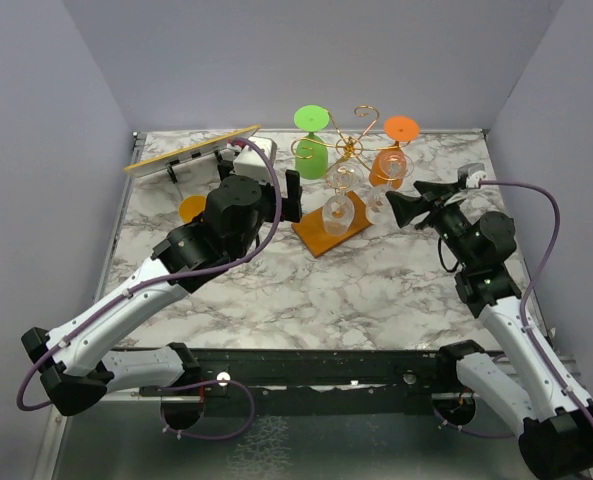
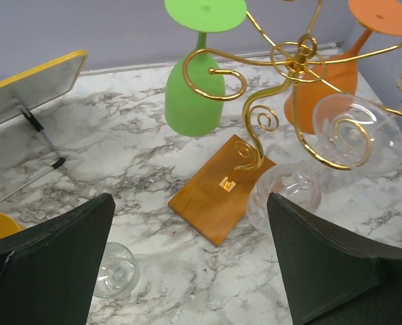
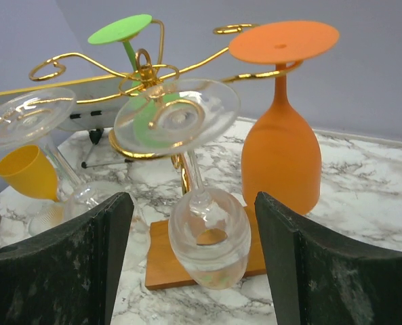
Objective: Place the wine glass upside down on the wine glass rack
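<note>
The right gripper has its jaws apart. The clear wine glass hangs upside down between them with a gap on either side, its foot caught in a gold curl of the rack just ahead. An orange glass hangs beyond, to the right. The left gripper, jaws also wide apart, faces the rack's wooden base, and a green glass hangs beyond that.

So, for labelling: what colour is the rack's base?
Orange-brown; the base shows best from the left wrist.

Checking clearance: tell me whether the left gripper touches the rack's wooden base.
Apart. The left wrist view shows bare marble between the wooden base and each finger of the left gripper.
</note>
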`<state>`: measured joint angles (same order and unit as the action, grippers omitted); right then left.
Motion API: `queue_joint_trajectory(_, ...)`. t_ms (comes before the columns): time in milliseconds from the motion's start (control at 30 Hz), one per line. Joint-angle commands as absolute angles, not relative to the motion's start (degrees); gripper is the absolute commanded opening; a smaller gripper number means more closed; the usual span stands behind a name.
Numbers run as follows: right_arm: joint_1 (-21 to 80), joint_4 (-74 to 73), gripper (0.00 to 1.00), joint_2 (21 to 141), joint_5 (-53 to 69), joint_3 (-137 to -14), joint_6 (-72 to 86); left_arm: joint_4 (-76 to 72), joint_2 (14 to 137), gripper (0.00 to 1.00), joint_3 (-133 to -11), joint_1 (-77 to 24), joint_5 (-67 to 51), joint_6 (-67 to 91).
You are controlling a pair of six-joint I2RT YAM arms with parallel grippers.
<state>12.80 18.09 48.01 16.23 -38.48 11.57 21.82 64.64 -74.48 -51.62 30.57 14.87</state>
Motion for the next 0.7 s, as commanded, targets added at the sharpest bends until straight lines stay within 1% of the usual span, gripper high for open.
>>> queue_joint_trajectory(0, 13.10, 13.50, 0.77, 42.67, 11.45, -35.53, 14.51, 25.19, 64.16, 0.95, -72.25, -50.19, 34.96, 16.46)
queue_joint_trajectory(267, 13.10, 6.62, 0.77, 35.64, 10.16, -33.69, 15.86, 28.73, 64.98, 0.92, -65.36, -46.76, 35.84, 22.04)
queue_joint_trajectory(367, 13.10, 5.58, 0.77, 34.23, 10.04, -33.16, 17.42, 30.14, 65.55, 0.90, -61.70, -44.80, 33.63, 25.64)
queue_joint_trajectory(433, 13.10, 4.92, 0.77, 33.67, 9.54, -33.04, 18.44, 30.32, 66.11, 0.86, -59.28, -43.47, 29.82, 27.42)
queue_joint_trajectory(533, 13.10, 4.28, 0.75, 33.33, 9.19, -33.04, 19.87, 29.96, 67.86, 0.76, -56.70, -41.98, 24.93, 29.06)
queue_joint_trajectory(600, 13.10, 4.26, 0.70, 33.11, 9.35, -32.83, 20.63, 29.41, 69.15, 0.70, -55.61, -41.45, 23.09, 29.25)
queue_joint_trajectory(667, 13.10, 4.45, 0.68, 33.06, 9.72, -32.48, 21.39, 28.38, 70.34, 0.66, -54.78, -41.25, 22.15, 29.04)
